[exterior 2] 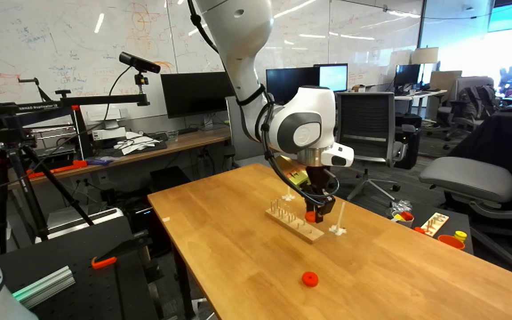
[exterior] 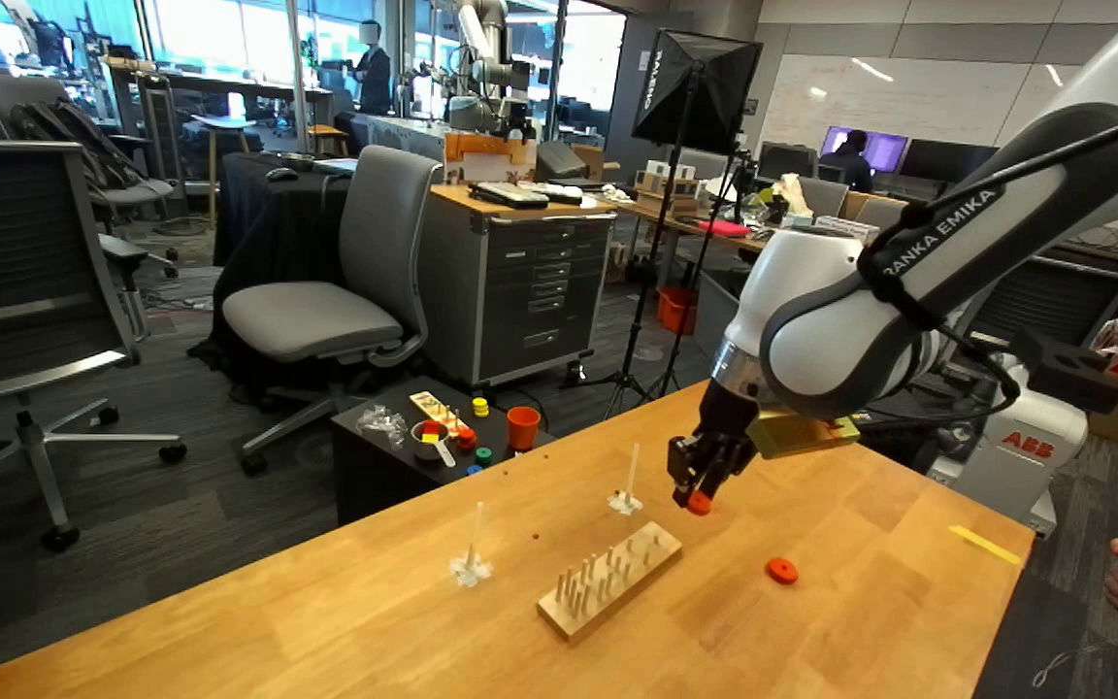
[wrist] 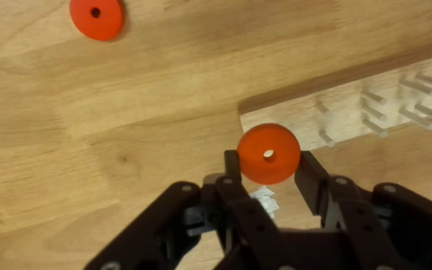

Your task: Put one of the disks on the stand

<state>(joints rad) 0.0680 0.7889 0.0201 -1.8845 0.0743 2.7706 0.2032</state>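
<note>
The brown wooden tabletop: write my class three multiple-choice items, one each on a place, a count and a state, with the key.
1. In the wrist view, the upper-left round red-orange disk lies:
A. on the brown wooden tabletop
B. on a grey chair
C. in an orange cup

2. On the tabletop, how many slim pale pegs stand apart from the long pale wooden pegged rack?
A. one
B. four
C. two

3. The black two-fingered gripper is:
A. open and empty
B. closed on a second red-orange disk
C. closed on nothing

1 A: bare wood surrounds it in both exterior views.
2 C: both show in an exterior view.
3 B: in the wrist view, its jaws touch the disk's sides.
</note>
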